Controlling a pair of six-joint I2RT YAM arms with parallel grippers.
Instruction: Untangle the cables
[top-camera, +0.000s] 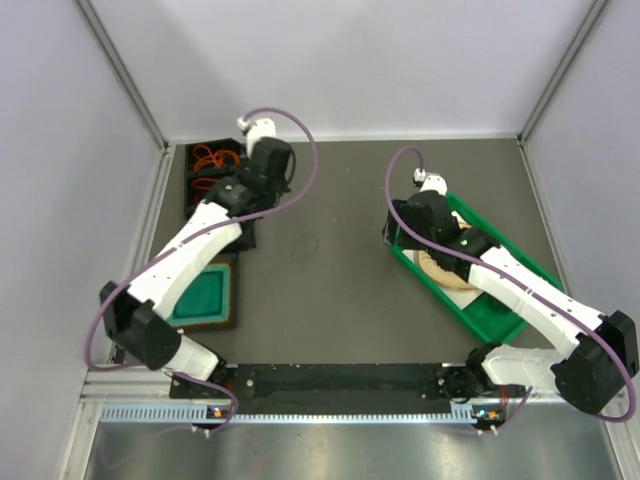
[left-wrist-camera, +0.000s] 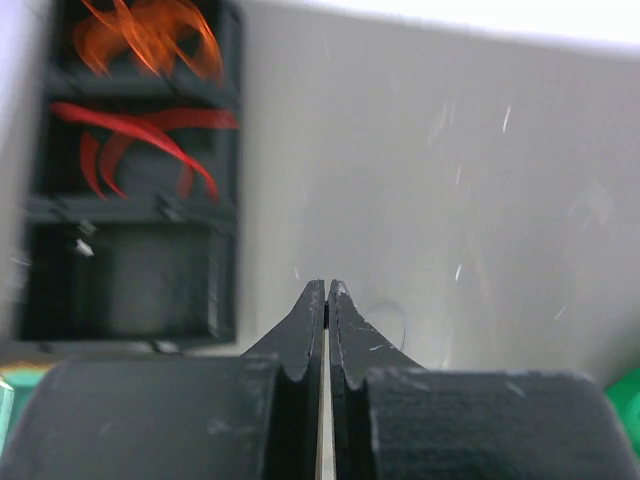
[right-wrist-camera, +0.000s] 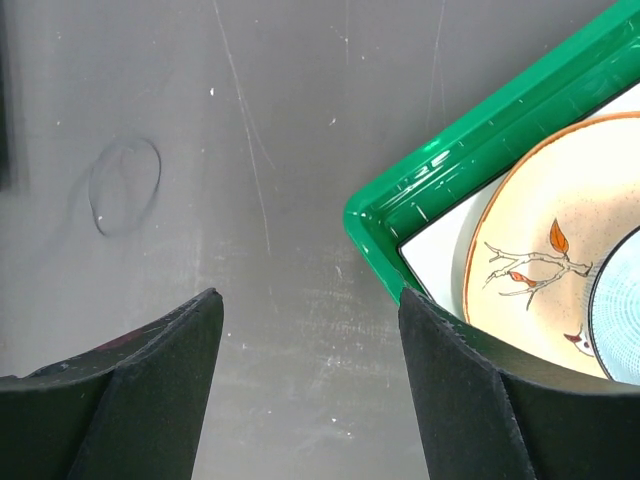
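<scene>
**Orange-red cables** (left-wrist-camera: 150, 40): loose loops in the two far compartments of a black divided tray (left-wrist-camera: 228, 200), at the far left of the worktop (top-camera: 350, 190).

**Thin dark cable** (right-wrist-camera: 125, 185): one small loop, flat on the open worktop between the arms.

**Left fingers** (left-wrist-camera: 312, 315): pressed together, nothing visibly pinched. The tray lies ahead and to their left, the dark loop just ahead to their right.

**Right fingers** (right-wrist-camera: 160, 370): spread, empty, at the corner of a green tray (right-wrist-camera: 450, 150) carrying a plate (right-wrist-camera: 530, 250).

**Judgement:** the left arm is nearer the tray cables.
</scene>
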